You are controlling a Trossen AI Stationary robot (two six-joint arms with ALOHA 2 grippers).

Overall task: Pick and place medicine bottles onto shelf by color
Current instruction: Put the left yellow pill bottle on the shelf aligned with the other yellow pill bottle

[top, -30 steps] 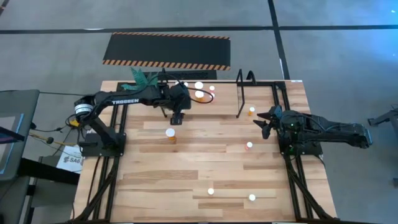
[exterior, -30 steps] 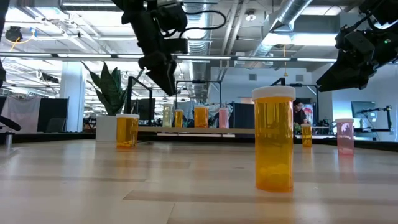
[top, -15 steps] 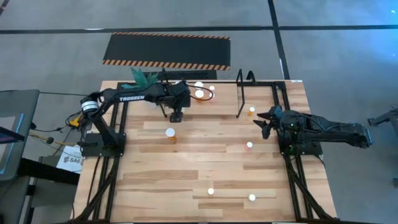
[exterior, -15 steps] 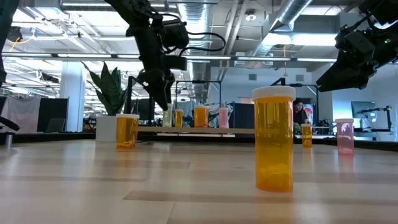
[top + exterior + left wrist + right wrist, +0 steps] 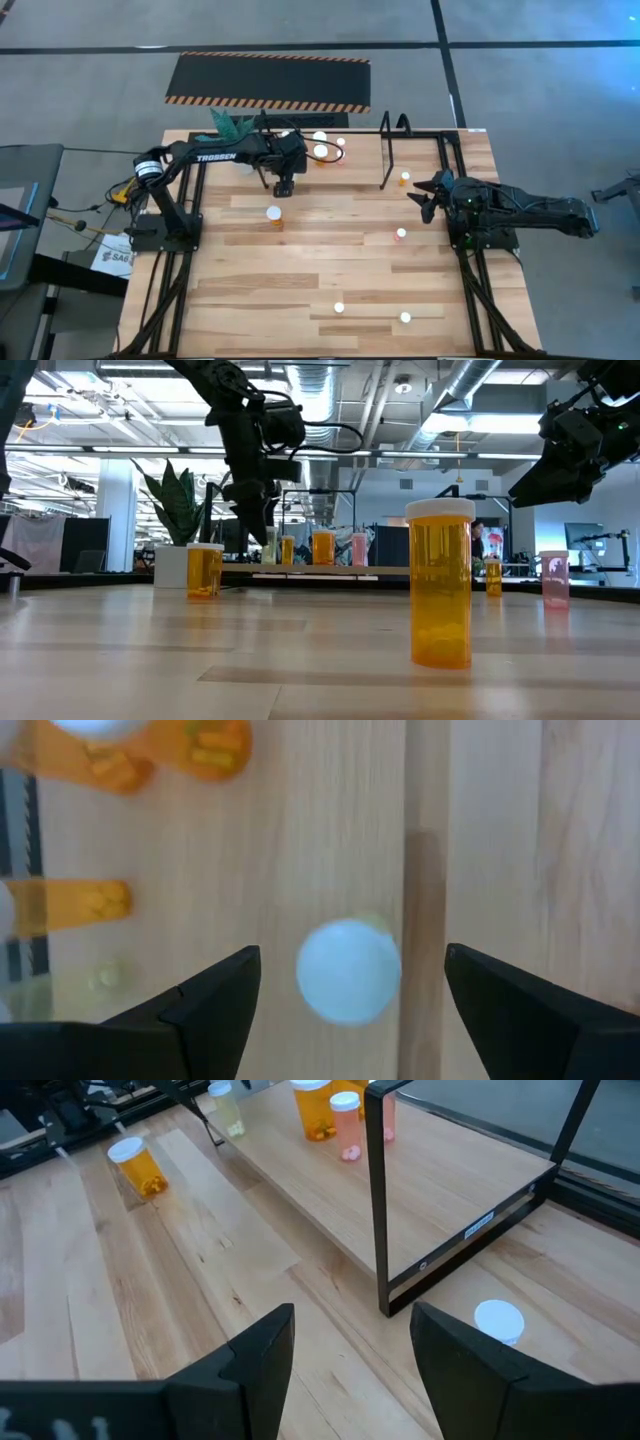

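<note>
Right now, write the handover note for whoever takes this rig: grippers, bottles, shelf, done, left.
Left gripper: open, empty, over the shelf's front edge, above a pale yellow bottle standing there.
Right gripper: open, empty, waiting at the table's right.
Done: several bottles stand on the shelf, an orange one and a pink one among them.
Left: five bottles on the table, including the near orange bottle, to be shelved by colour.

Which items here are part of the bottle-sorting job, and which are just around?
Job:
- medicine bottles, some on the table, some already shelved
- shelf
- left gripper, open over the shelf edge
- right gripper, waiting at the table's right

Bystanders:
- potted plant
- hazard-striped mat
</note>
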